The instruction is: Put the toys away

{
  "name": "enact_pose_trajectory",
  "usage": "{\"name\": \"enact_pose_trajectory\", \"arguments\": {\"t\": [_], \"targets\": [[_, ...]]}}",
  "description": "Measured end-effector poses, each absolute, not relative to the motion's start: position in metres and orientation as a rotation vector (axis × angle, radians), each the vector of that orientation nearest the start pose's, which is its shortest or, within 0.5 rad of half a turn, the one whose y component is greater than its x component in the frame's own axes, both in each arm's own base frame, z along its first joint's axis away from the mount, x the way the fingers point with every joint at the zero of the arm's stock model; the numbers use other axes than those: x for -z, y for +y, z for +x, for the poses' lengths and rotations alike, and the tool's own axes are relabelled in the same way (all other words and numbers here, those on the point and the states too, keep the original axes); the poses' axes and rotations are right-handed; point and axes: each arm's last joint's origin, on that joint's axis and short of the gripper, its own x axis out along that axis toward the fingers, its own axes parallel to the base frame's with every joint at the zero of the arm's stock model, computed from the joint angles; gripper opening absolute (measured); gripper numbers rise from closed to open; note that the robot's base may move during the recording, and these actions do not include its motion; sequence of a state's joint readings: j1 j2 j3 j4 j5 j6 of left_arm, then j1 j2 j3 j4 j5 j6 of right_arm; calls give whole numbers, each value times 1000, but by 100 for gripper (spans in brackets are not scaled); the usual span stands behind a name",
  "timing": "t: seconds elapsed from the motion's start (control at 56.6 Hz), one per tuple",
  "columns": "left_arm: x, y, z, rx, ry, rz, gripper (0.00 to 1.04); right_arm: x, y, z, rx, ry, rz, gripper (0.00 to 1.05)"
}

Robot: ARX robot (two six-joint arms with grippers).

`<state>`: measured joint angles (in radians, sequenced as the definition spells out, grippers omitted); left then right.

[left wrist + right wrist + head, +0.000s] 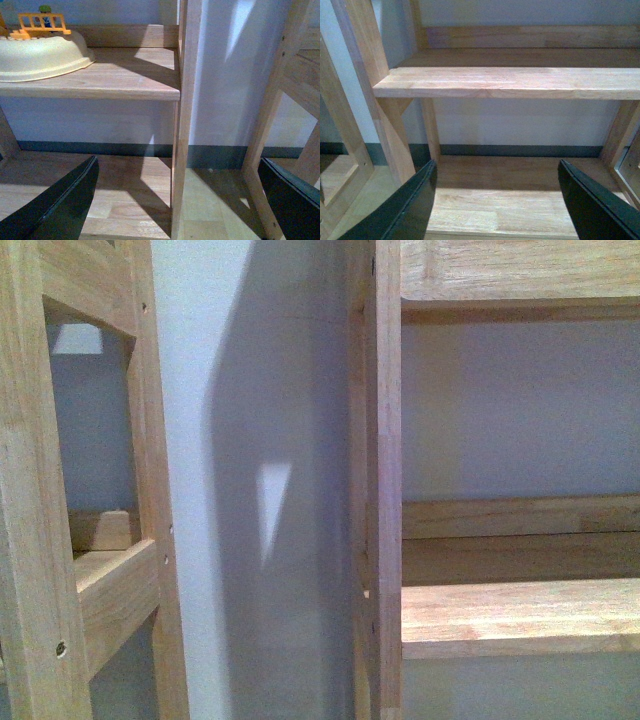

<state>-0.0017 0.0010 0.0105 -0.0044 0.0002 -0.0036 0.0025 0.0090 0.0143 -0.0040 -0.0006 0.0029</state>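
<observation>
The toys are out of view in the right wrist and front views. My left gripper (179, 172) is open and holds nothing; its dark fingers (57, 205) stand either side of a wooden shelf post (186, 100), low over the floor. My right gripper (497, 172) is open and holds nothing, and it faces the bottom board (495, 200) of a wooden shelf unit. Neither arm shows in the front view.
A cream basin (40, 55) holding an orange plastic fence piece (42, 22) sits on a shelf board (125, 77). A second wooden frame (280, 100) stands close beside the post. The front view shows two shelf units (385, 490) and a white wall (260, 440) between them.
</observation>
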Motion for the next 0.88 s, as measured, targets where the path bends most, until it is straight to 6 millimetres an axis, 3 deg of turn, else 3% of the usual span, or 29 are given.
{"name": "enact_pose_trajectory", "arguments": {"t": [0.141, 0.883], "targets": [[-167, 0, 97, 2, -5, -4, 98, -167, 0, 97, -3, -1, 3, 100], [-167, 0, 97, 2, -5, -4, 98, -167, 0, 97, -3, -1, 3, 98]]}}
